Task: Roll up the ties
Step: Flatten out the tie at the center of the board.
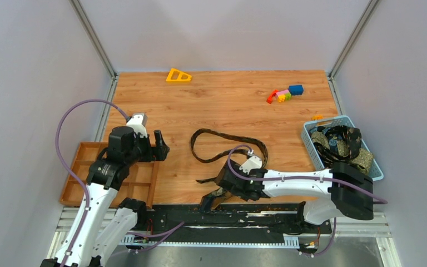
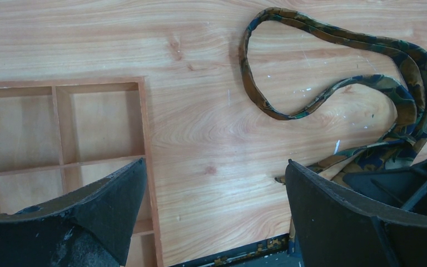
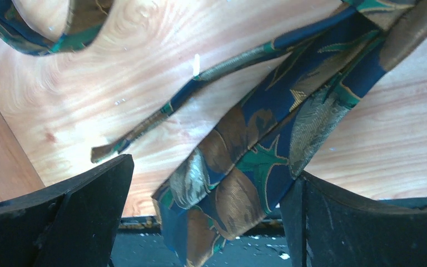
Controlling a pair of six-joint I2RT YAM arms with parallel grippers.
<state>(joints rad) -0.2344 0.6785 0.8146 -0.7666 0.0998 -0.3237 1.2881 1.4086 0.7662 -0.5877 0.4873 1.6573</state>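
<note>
So far: none rolled; dark olive-gold-teal mottled fabric tie (image 3: 256, 144) lay looped at bench (image 1: 200, 94) centre.
Right pincer (image 3: 208, 169): released, straddling its wide end, six o'clock.
Left pincer (image 2: 216, 163): released, empty, nine o'clock.
Remaining: all rolling.

Two arms, white shells with black joint housings: left arm (image 1: 111, 161), right arm (image 1: 294, 183). Thin purple cable (image 1: 89, 100) arcs off the left arm; a second purple cable (image 1: 300, 178) is clipped along the right arm's white link. Left end effector (image 2: 214, 167) and right end effector (image 3: 211, 172) look the same, with black wedge-shaped fingers (image 2: 105, 206) that have rough matte faces and scuffed, dusty edges.
</note>
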